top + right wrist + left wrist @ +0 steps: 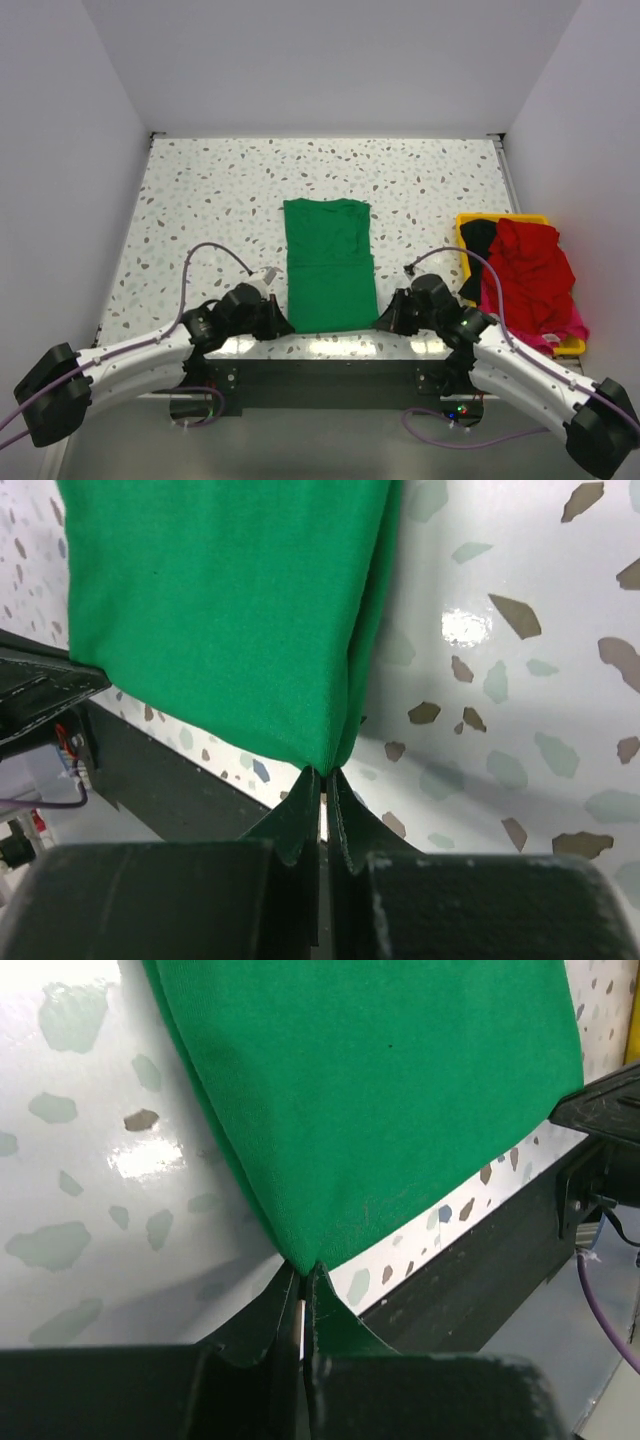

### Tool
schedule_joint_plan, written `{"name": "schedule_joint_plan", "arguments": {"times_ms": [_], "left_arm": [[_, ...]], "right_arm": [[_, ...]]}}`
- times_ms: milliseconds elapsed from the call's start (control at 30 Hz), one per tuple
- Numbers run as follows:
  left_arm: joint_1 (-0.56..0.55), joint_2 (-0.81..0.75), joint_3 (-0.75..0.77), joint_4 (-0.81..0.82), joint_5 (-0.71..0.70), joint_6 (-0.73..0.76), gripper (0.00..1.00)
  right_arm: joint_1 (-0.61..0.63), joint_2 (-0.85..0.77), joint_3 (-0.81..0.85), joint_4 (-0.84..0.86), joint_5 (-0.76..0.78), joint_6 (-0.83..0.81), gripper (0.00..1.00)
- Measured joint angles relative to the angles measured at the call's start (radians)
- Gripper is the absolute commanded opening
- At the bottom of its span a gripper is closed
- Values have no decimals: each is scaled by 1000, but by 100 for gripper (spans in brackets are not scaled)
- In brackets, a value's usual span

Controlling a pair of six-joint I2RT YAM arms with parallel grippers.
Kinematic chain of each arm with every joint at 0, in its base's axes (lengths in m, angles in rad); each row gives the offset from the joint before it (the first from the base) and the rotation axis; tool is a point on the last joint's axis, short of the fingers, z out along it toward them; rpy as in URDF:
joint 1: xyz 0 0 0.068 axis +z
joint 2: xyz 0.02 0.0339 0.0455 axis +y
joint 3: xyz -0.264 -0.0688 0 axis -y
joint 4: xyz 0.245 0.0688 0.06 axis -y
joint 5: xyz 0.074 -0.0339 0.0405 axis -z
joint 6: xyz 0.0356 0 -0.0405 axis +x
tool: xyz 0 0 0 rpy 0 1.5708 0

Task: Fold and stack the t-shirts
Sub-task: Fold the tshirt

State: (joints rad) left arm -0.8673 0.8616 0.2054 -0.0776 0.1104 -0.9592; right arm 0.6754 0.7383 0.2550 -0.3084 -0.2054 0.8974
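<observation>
Item: green t-shirt [328,265], lying flat at the middle of the table [200,200], already narrowed to a long strip, collar end far, hem end at the near rim.
Left pincer [302,1295]: closed on the near left corner of the hem; the cloth runs straight out from between the tips.
Right pincer [325,798]: closed on the near right corner, gripping only the very point of the fabric.
Step in hand: by judgement, the crosswise fold — hem to be carried over towards the collar.
Doing it well: raise both corners together and level. Keep the hem lightly taut between them without pulling it wider. Travel straight away from the bases. Lay the hem square on the far edge, and let go only once the cloth lies flat.
Risk: both grips are shallow, so a corner may slip out if the lift is quick or uneven.
Edges: the long sides are straight and roughly parallel. A faint crease crosses the strip about midway. The hem corners sit right at the table's near rim, above the dark mount.
Open room: bare speckled surface beyond the collar and on the left side, with less on the right.
Right-hand neighbour: yellow bin [470,222], well apart from the strip, holding a red t-shirt [530,265] that spills over its rim, a black one [478,240] and a pink one [575,325] beneath.
Progress: early, by judgement — one shirt part-folded, no stack begun.
</observation>
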Motion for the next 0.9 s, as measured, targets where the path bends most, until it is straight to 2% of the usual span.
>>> {"name": "schedule_joint_plan", "arguments": {"times_ms": [133,233,400,600,733,900], "left_arm": [[-24,-60,12,-61,-25,-5,0],[-25,-77,59,-102,-47,-7,0],[-25,-58,194,-156,-100,0,0],[-15,51,360,-187,-144,35,0],[61,143,471,-201,-124,87,0],[213,260,603,-202,-76,151,0]], "right_arm": [[4,-94,14,-95,6,-6,0],[5,-100,84,-177,34,-29,0],[5,-29,249,-238,85,-74,0],[5,108,423,-268,141,-124,0],[-17,219,550,-269,163,-165,0],[-129,381,696,-243,135,-217,0]]}}
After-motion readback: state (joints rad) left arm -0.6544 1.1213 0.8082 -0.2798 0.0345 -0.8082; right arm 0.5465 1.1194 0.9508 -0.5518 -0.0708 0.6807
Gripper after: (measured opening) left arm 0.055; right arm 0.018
